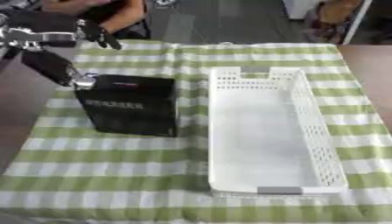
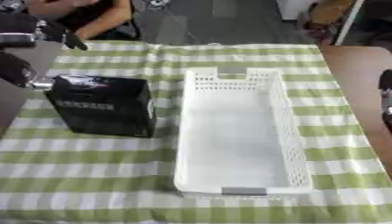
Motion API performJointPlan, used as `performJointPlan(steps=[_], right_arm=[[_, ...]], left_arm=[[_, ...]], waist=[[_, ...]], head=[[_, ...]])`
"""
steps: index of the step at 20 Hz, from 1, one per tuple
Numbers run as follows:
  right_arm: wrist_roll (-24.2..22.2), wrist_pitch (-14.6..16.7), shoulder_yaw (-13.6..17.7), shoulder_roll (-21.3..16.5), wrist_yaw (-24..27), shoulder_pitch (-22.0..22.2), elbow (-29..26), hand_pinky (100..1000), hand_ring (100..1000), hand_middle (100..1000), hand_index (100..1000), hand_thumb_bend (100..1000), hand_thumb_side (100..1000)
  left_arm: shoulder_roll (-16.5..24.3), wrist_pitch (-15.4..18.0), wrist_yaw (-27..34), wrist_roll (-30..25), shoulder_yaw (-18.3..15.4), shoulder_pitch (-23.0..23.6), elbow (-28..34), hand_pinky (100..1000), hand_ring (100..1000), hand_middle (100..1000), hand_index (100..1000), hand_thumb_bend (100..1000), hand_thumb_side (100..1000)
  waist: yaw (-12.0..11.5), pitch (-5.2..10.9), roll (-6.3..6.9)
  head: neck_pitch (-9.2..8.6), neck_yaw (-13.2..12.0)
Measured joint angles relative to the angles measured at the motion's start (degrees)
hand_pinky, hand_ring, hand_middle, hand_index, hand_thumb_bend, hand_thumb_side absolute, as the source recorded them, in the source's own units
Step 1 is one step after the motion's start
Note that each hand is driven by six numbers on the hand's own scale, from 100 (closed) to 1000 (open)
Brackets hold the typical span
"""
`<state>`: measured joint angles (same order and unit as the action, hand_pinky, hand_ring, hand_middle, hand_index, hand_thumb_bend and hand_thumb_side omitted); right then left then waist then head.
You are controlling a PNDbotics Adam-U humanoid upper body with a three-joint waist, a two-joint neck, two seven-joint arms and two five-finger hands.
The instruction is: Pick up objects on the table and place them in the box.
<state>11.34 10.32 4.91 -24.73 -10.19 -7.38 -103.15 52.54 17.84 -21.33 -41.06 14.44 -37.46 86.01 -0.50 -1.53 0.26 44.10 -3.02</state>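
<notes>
Nearest the camera, green-and-white checked cloth (image 1: 107, 175) covers the table, and a white perforated plastic box (image 1: 321, 144) stands on it right of centre, its long axis running from near to far, with nothing inside. Left of the box and a little apart from it lies a black rectangular carton (image 1: 131, 107) with pale lettering across its front, set slightly askew on the cloth. At the carton's far left corner the robot's left hand (image 1: 57, 65) comes in from the left edge; a dark finger with a silver tip (image 1: 80, 81) meets that corner, while other fingers (image 1: 99, 36) spread out higher up, toward the far side of the table. How far the hand closes around the carton I cannot tell. At the right edge of the right eye view, a dark blurred shape (image 2: 385, 98) shows beside the table.
</notes>
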Motion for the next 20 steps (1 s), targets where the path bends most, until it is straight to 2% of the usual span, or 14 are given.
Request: performJointPlan(steps=[11, 20], right_arm=[[-0.01, 0.01, -0.01, 0.00, 0.04, 0.01, 0.12, 840, 861, 790, 923, 333, 637], [-0.03, 0.03, -0.01, 0.00, 0.21, 0.02, 0.12, 840, 861, 790, 923, 333, 637]], left_arm=[[-2.83, 0.37, -0.23, -1.50, 1.55, -2.74, -3.71, 828, 794, 843, 943, 1000, 732], [-4.36, 0.93, -2.32, -1.52, 2.84, -3.02, -4.17, 848, 806, 845, 943, 1000, 742]], waist=[[0.01, 0.09, 0.00], [0.01, 0.11, -0.01]], head=[[0.00, 0.04], [0.00, 0.05]])
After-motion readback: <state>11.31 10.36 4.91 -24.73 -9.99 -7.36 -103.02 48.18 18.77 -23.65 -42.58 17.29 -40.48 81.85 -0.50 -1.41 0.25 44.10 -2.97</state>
